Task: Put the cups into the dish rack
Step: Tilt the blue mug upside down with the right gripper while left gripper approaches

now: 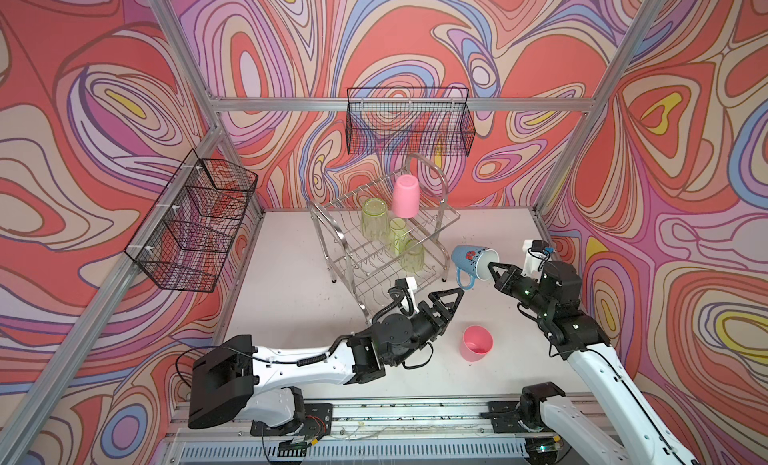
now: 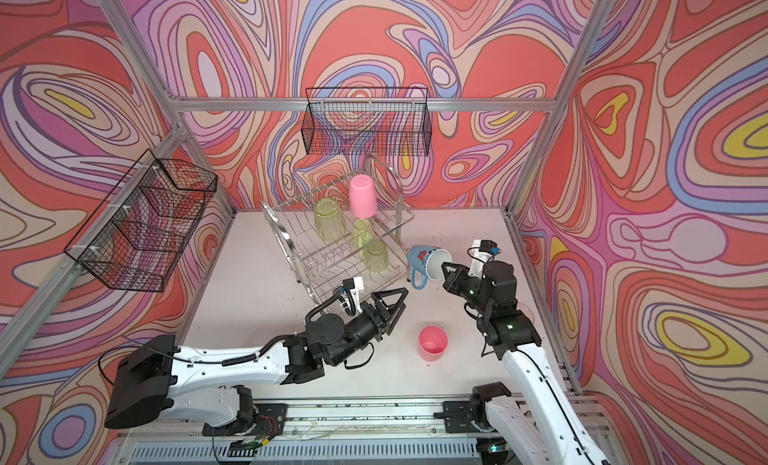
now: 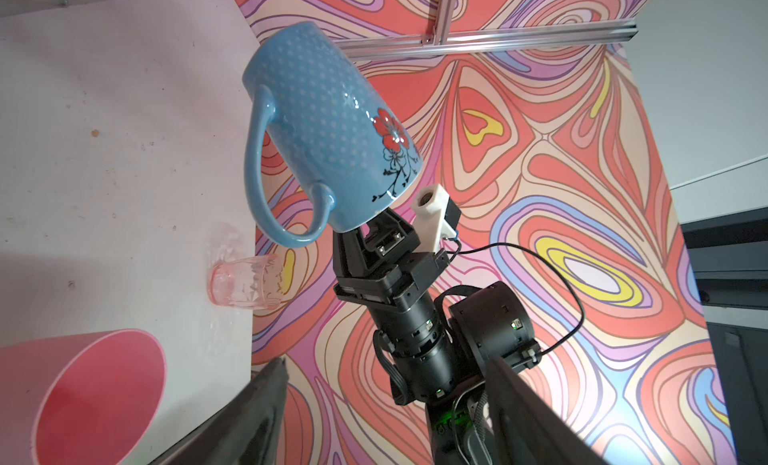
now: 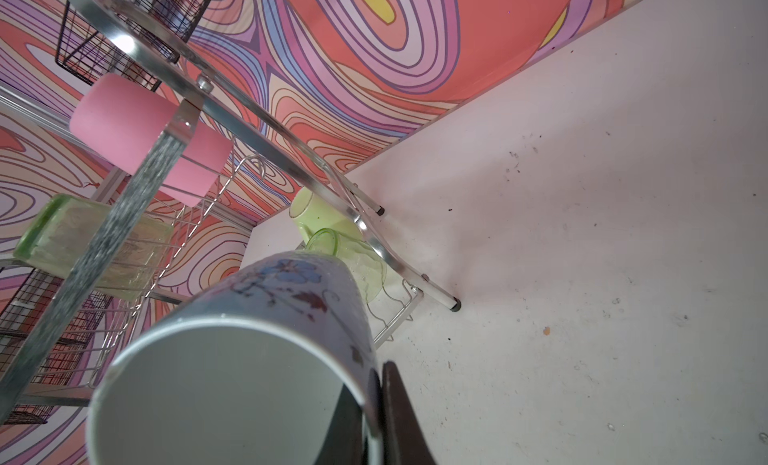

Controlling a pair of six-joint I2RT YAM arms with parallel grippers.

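White-mouthed and closest to the lens, the blue mug point(image 4: 249, 371) hangs clear of the bench point(image 1: 291, 300). The right pincer point(image 1: 489, 266) pinches it at the rim, one finger inside and one outside. It lies tipped, base toward the dish rack point(image 1: 376, 271) just beside it, handle drooping. The left pincer point(image 1: 455, 303) hovers empty, jaws apart, between the rack's near corner and an upright pink tumbler point(image 1: 477, 342). Four cups already sit in the rack. An upturned pink tumbler point(image 1: 405, 194) and an upper green glass point(image 1: 375, 217) are on the top tier, with a pale-green mug point(image 1: 399, 234) and a lower green glass point(image 1: 413, 257) below. A pinkish glass point(image 3: 245, 286) waits at the bench edge by the wall. Judged from this, the mug's delivery is under way. Next it likely needs turning mouth-down and lowering into a free slot, clear of the tube handle and the glasses. No lettering shows anywhere; the mug bears only red and blue flowers on black stems and raised dots.
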